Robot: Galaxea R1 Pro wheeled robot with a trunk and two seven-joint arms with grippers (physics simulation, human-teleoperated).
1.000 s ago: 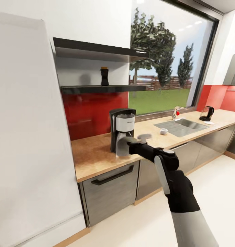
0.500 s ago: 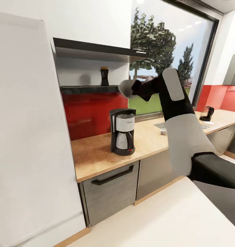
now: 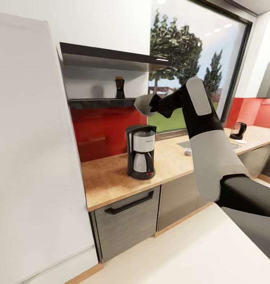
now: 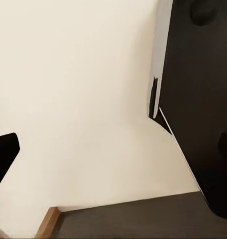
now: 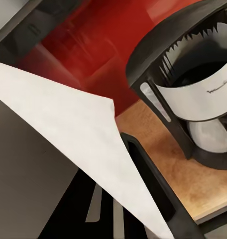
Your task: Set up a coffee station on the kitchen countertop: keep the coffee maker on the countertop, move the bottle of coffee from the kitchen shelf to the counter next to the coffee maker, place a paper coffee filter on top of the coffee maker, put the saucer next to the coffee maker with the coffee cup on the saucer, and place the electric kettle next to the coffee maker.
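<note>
paper coffee filter (image 3: pixel 142 104) — in right gripper (image 3: pixel 151 103) (raised)

Home kitchen: wood-look countertop (image 3: pixel 111 177) over steel cabinets (image 3: pixel 127 221), sink (image 3: pixel 208 145), red backsplash (image 3: pixel 103 130), coffee maker (image 3: pixel 141 157), big garden window (image 3: pixel 190 67).

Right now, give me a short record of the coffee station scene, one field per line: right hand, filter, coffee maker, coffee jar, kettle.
right hand: raised above the counter, shut on the thin white paper coffee filter
coffee maker: black and silver drip machine upright on the tan wood-look countertop, top uncovered
coffee jar: small dark jar with yellowish cap on the thin black wall shelf
kettle: black-handled glass jug far along the counter, past the sink
</note>
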